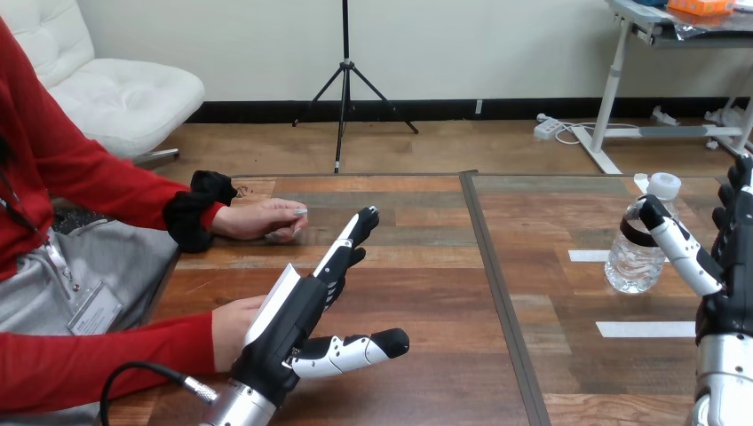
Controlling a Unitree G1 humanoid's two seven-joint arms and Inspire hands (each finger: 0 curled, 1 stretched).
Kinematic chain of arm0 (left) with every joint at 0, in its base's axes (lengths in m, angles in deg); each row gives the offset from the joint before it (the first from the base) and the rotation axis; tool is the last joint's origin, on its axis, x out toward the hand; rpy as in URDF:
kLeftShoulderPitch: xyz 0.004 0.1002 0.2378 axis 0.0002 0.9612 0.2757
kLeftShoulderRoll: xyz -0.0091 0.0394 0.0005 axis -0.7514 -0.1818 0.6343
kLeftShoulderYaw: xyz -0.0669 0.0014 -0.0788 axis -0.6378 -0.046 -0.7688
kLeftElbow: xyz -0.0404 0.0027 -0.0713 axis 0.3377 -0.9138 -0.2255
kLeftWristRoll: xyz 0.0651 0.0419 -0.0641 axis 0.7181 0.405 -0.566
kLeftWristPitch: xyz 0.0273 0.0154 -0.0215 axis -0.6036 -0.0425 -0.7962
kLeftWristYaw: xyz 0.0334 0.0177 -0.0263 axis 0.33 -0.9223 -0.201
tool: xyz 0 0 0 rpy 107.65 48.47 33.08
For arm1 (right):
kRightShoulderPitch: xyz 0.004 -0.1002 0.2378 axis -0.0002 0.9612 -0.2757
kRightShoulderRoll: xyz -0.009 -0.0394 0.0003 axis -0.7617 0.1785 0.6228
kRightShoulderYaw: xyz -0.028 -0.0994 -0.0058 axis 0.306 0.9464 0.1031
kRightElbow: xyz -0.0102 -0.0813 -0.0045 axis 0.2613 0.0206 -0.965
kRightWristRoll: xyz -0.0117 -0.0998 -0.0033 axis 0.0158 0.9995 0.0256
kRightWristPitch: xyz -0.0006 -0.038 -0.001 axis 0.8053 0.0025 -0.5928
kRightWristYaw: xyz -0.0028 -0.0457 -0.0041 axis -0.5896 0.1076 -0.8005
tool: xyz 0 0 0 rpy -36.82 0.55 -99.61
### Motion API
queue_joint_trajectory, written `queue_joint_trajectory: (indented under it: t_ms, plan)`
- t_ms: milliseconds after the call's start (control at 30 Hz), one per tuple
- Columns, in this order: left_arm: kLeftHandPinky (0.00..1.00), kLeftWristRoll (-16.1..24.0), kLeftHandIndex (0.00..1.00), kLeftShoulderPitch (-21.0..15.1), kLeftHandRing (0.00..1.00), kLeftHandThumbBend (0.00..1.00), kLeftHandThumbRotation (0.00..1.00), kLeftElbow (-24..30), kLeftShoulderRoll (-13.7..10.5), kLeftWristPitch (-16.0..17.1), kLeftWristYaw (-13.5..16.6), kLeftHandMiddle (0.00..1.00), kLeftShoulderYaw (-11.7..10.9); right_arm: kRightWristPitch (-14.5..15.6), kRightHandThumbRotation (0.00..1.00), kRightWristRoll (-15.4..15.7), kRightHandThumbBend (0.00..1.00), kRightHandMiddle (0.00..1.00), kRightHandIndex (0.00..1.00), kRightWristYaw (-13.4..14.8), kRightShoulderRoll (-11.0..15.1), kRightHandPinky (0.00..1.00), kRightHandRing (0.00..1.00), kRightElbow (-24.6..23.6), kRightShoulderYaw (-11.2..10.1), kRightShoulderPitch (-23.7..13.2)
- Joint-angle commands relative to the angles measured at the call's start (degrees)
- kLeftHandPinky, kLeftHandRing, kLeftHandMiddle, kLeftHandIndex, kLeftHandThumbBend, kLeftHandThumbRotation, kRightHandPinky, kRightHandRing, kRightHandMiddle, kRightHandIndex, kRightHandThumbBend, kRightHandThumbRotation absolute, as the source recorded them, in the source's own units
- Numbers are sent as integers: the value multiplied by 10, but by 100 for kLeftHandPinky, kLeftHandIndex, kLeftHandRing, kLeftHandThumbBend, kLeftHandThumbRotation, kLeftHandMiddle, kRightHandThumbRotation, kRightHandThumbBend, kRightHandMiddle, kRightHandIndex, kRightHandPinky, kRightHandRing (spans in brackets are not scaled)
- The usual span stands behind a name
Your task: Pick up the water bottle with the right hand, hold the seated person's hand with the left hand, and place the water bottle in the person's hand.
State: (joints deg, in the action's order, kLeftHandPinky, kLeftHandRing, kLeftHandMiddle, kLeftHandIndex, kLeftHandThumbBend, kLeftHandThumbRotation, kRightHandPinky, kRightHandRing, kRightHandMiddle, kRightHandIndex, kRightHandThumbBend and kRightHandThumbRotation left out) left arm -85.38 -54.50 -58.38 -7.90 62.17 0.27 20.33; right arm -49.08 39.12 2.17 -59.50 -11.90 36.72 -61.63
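Two robot hands are seen over the table [426, 293]. The left hand [297, 319] is held open near the middle of the view, fingers straight and thumb spread, just beside the person's nearer hand [229, 330]; nothing is gripped. The person's farther hand [257, 219] is rested on the table beyond. The right hand [710, 266] is set against the water bottle [632, 257], upright by the right edge; it is not clamped.

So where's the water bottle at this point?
The water bottle stands upright at the head view's right, on the table, just left of the right hand and beside two white tape strips.
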Motion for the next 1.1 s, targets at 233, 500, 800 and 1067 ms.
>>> queue_joint_trajectory:
  t_ms: [233, 500, 800, 1067]
  plan:
    - [96, -9, 100, -19, 100, 100, 62, 21, 1, 15, 0, 100, -12, 35, 56, 31, 100, 100, 100, 28, 21, 100, 100, 39, 21, -71]
    - [95, -15, 100, -22, 100, 100, 61, 20, 2, 20, -8, 100, -13, 53, 57, 36, 100, 100, 100, 31, 22, 100, 100, 57, 28, -85]
    - [95, -15, 100, -20, 100, 100, 61, 24, 1, 17, -7, 100, -13, 76, 58, 29, 100, 100, 100, 18, 21, 100, 100, 75, 27, -100]
    - [95, -14, 100, -19, 100, 100, 62, 26, 1, 19, -7, 100, -13, 89, 58, 29, 100, 100, 100, 16, 23, 100, 100, 87, 26, -109]
